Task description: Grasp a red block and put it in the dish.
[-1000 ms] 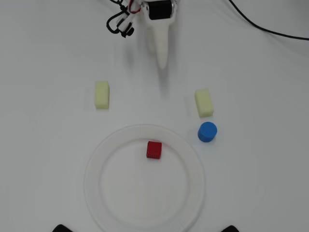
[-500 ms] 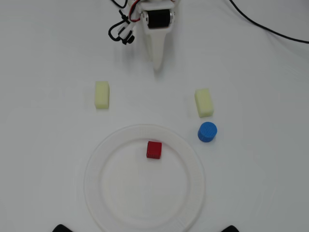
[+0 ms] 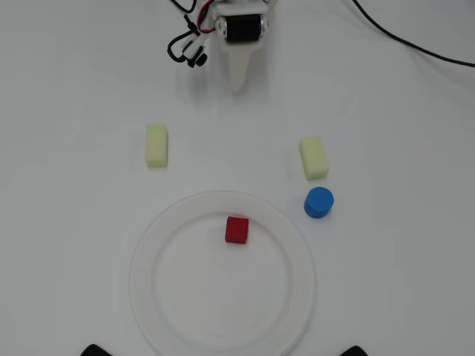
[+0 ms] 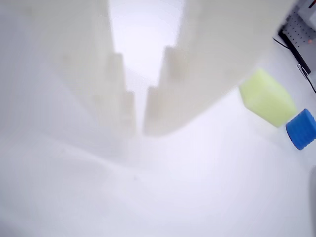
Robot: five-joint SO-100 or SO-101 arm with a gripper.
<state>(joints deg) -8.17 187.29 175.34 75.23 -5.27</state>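
White two-finger gripper (image 3: 237,87) up at the top of the overhead view, pointing down toward the middle of the bench (image 3: 74,89). Almost shut in the wrist view (image 4: 139,129), with only a thin gap between the two pale fingers (image 4: 163,84). Nothing held. Tips down near the white bench top, well away from every block.

Black and red wires (image 3: 185,44) looped just left of the arm in the overhead view. One black cable (image 3: 415,46) running off to the top right corner.

Below the gripper in the overhead view, two pale yellow rectangular foam blocks. One (image 3: 156,144) on the left, one (image 3: 314,157) on the right, well apart. Right one seen again at the right side of the wrist view (image 4: 267,97). Small blue round cylinder (image 3: 318,202) just below the right yellow block, very close to it, just outside the plate's rim. Same blue cylinder at the right edge of the wrist view (image 4: 302,129).

Big round white paper plate with a ribbed rim (image 3: 148,245) at the bottom middle of the overhead view, cut off a little by the bottom edge. Small matte red cube (image 3: 237,230) lying flat inside the plate, in its upper part, near the middle. Not touching the rim. Far from the gripper.

Two dark shapes (image 3: 100,350) at the very bottom edge, too little shown to tell more.
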